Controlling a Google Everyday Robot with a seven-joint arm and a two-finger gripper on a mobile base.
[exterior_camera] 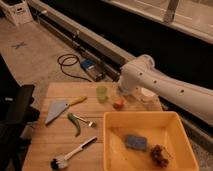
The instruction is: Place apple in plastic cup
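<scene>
Wood slats make the table (55, 145), pale and flat. My white arm (165, 87), smooth and tubular, reaches over its far edge from the right. A square yellow plastic tub (112, 150) fills the near right corner, with a flat blue sponge (135, 142) inside. Left of it lie a grey wedge-shaped scraper (56, 110) and a long-handled brush (72, 154). The translucent green plastic cup (102, 93) stands upright, slightly tapered. The apple (118, 104), small, round and reddish, rests on the slats just right of the cup, apart from it. My pincer (121, 96) hangs well above the apple, mostly tucked under my wrist, spread wide and holding nothing.
</scene>
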